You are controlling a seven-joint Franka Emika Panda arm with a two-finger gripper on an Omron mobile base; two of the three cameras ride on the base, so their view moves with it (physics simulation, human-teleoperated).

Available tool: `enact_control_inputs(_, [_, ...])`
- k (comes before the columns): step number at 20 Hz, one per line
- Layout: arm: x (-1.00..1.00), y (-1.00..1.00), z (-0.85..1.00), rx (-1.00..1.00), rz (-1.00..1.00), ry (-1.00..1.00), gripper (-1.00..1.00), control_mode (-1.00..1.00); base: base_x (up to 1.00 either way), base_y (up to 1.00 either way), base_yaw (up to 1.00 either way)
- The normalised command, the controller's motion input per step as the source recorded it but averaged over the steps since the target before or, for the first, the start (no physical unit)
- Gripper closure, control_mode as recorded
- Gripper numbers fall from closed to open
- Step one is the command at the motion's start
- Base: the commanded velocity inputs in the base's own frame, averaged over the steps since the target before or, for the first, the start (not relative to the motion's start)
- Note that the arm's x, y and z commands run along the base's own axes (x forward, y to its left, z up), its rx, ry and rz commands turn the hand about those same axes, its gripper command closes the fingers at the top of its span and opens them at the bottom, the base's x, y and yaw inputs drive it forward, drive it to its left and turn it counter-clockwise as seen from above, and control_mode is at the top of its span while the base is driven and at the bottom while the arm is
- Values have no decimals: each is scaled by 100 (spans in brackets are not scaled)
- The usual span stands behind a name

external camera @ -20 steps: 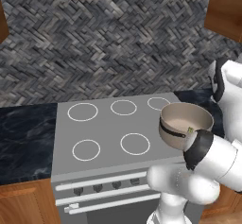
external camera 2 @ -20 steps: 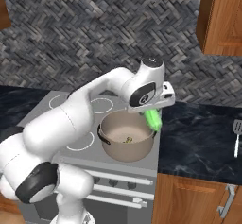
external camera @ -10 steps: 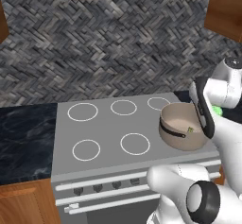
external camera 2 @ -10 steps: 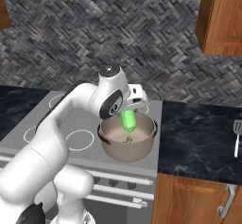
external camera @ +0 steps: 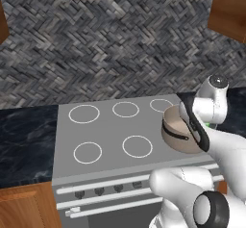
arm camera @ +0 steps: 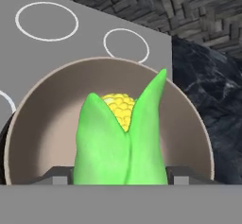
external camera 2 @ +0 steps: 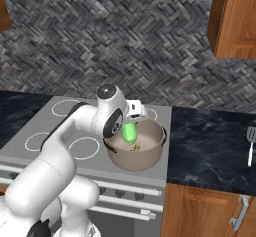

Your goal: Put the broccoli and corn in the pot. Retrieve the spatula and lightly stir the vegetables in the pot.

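One corn (arm camera: pixel 124 142), yellow kernels in green husk, sits clamped between the two finger tips of the gripper (arm camera: pixel 122 178), jaws spread wide around it. Directly beyond the hand lies one pot (arm camera: pixel 47 124), open mouth toward it, with a small dim piece on its floor (external camera 2: pixel 134 149), too small to identify. One spatula (external camera 2: pixel 250 143) lies far off on the counter (external camera 2: pixel 210 146), partly cut off.

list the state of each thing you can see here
corn: held in the end effector, hanging above the pot's opening
end effector: closed on the corn
pot: upright on the stove, uncovered
spatula: lying flat on the counter, untouched
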Motion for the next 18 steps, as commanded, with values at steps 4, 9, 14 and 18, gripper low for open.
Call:
enact_control_inputs(4, [32,0,-24,10,0,11,100,-100,0,0,0])
enact_control_inputs(9, [31,0,-22,8,0,9,100,-100,0,0,0])
enact_control_inputs(14, [19,0,-22,5,0,4,100,-100,0,0,0])
enact_control_inputs(18, [6,0,-26,3,0,0,100,-100,0,0,0])
